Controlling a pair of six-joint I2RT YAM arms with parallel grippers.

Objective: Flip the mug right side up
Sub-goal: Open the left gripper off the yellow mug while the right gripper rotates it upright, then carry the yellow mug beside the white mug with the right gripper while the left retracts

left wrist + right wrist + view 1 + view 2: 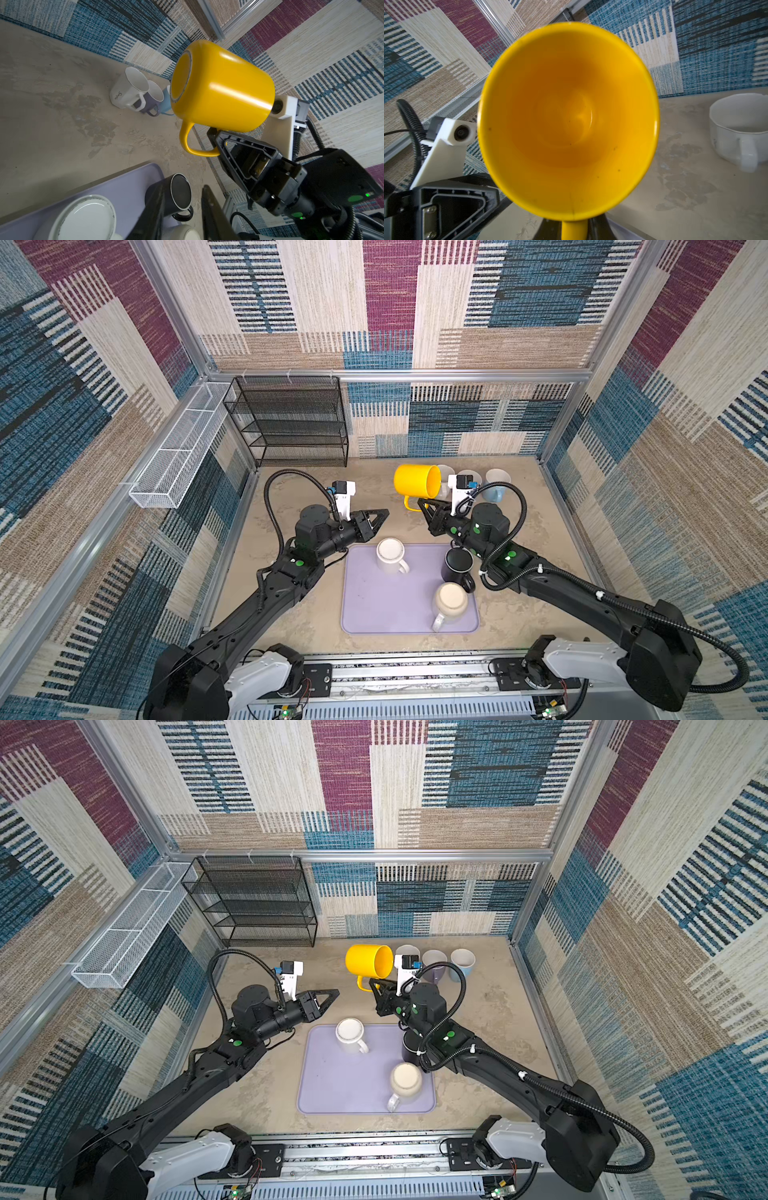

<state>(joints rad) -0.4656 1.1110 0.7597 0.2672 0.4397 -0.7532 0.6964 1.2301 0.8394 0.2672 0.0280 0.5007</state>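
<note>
Yellow and glossy, the mug [417, 481] hung over the far middle of the table [552, 531] in both top views. It lay on its side, mouth to the right, handle [409, 504] toward the near side. The right gripper [420, 502] was clenched on that handle. The left gripper [384, 512] hovered well apart to the left, grasping nothing. To finish well, the right wrist would need to pitch down until the mouth faced up, then lower the mug onto bare table clear of the upright mugs [496, 481] just to its right.

From the left wrist, the grip [219, 143] showed as a pinch on one end of the handle loop [187, 143]. The heavy body could probably swing there, so a slow turn seemed wise. The mug [224, 87] showed a pale-ringed base and a smooth, unmarked wall. The left arm's own fingers [153, 207] stood apart with nothing between them.

From the right wrist, the mug [569, 120] filled the view, empty inside, with a few dark specks.
</note>
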